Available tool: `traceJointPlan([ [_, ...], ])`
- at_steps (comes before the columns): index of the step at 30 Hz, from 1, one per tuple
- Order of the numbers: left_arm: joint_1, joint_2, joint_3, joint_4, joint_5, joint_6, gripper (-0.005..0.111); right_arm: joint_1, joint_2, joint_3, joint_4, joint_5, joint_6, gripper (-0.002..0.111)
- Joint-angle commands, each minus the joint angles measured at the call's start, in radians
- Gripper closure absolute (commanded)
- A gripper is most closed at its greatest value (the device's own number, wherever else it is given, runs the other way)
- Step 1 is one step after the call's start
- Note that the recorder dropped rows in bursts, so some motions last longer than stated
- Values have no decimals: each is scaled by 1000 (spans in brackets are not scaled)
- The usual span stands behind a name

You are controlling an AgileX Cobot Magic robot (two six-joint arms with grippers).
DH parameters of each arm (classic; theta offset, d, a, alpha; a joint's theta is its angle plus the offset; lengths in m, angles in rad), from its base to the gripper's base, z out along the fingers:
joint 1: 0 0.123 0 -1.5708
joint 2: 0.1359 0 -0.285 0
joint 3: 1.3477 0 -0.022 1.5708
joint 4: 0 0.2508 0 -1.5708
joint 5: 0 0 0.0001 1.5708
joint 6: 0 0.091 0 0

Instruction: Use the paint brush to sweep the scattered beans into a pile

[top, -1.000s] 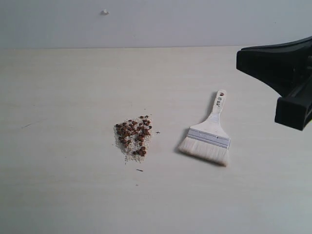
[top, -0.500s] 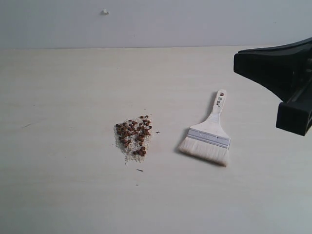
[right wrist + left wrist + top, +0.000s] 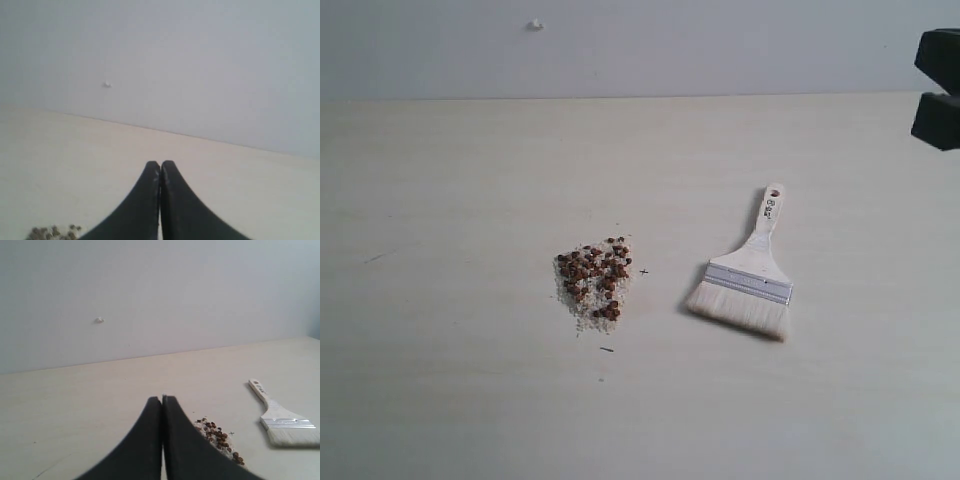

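Observation:
The beans (image 3: pixel 595 277) lie in one compact pile with pale crumbs near the table's middle; they also show beside my left fingers (image 3: pixel 217 435) and at the edge of the right wrist view (image 3: pixel 52 233). The paint brush (image 3: pixel 750 275) lies flat to the right of the pile, handle pointing away, bristles toward the front; nothing holds it. It also appears in the left wrist view (image 3: pixel 280 417). My left gripper (image 3: pixel 162 399) is shut and empty, above the table short of the pile. My right gripper (image 3: pixel 160 164) is shut and empty; part of that arm (image 3: pixel 938 90) shows at the far right edge.
The pale wooden table (image 3: pixel 460 200) meets a plain grey wall at the back. A small white speck (image 3: pixel 534 24) sticks on the wall. A tiny dark sliver (image 3: pixel 607 349) lies just in front of the pile.
The right arm has drawn back to the right and upward, from over the table's right side to the frame's edge. Beans and brush have not moved.

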Motion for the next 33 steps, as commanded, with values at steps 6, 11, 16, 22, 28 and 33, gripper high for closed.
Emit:
traceJointPlan([
  [6,1,-7,3,2,-1,-4,107,-2,-58,16,343,33,-434,108],
  [11,1,-7,3,2,-1,-4,107,-2,-58,16,343,79,-434,108],
  [16,1,-7,3,2,-1,-4,107,-9,-96,16,343,140,-434,108],
  [22,1,-7,3,2,-1,-4,107,-126,-276,61,351,178,-367,108],
  [28,1,-7,3,2,-1,-4,107,-257,-482,175,341,178,-367,108],
  [33,1,-7,3,2,-1,-4,107,-329,-624,279,334,178,-367,108],
])
